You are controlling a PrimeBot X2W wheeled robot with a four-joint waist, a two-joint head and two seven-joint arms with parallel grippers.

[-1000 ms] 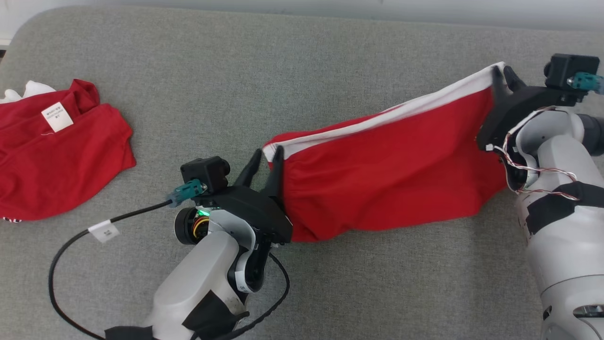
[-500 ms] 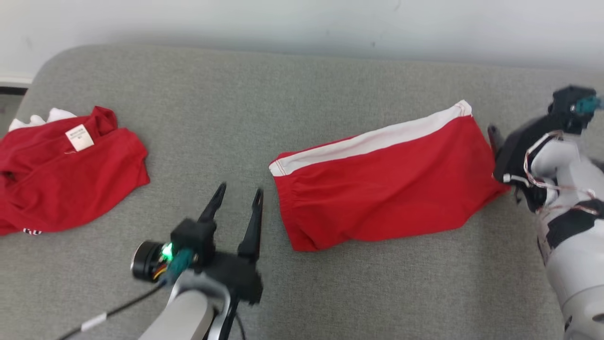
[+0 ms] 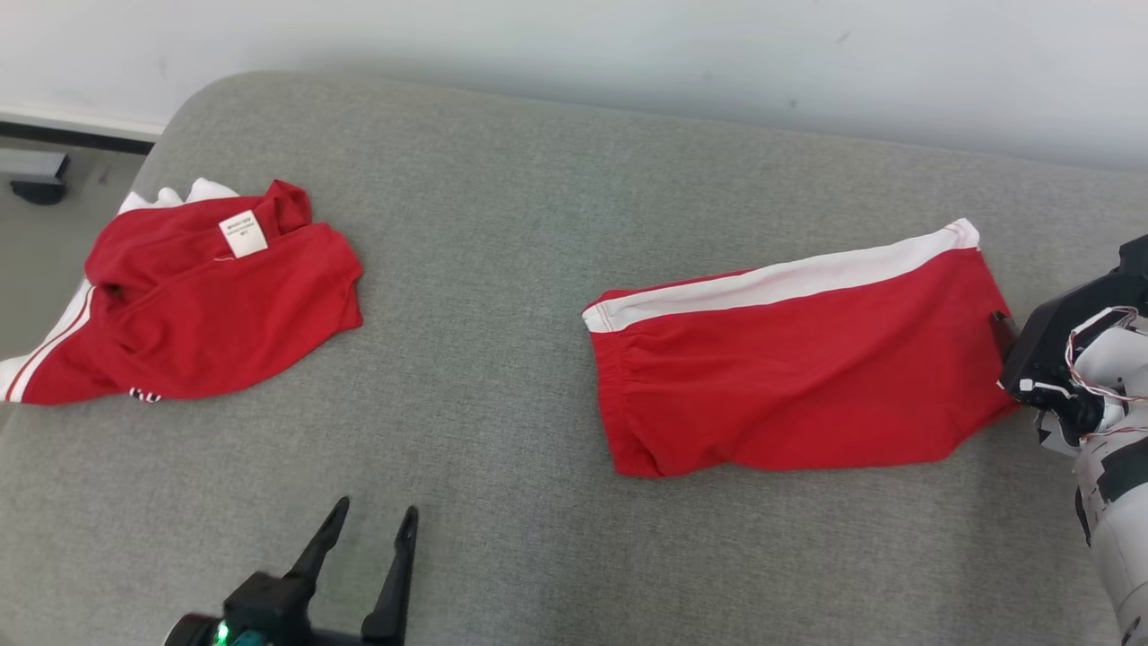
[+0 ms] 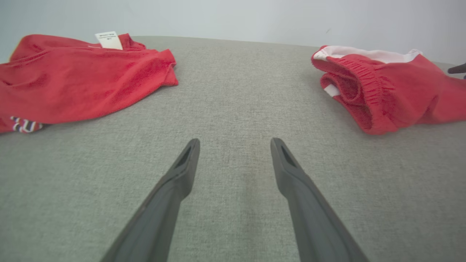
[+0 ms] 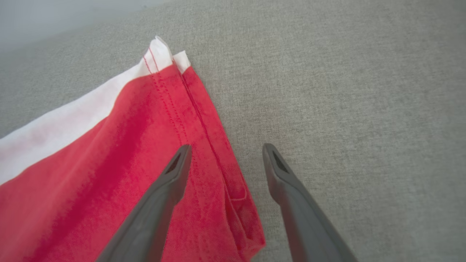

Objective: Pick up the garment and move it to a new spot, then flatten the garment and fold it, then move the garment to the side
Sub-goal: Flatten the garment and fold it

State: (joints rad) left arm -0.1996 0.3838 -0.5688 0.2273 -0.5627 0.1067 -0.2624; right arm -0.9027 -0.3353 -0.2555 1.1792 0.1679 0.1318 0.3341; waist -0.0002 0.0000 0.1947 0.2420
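Now that my left end effector, back at 7 o'clock, and right end effector have let go, jaws apart, the shorts lie flat at 3 o'clock on the cushion, ready, I judge, for folding.

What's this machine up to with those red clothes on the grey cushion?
A two-armed robot is partway through tidying a pair of red shorts with a white stripe. They lie spread out on the grey cushion, and nothing is holding them. The right gripper is at their right end, jaws open. The left gripper, jaws also open, is off to the left over bare cushion. A second red garment lies crumpled further left.
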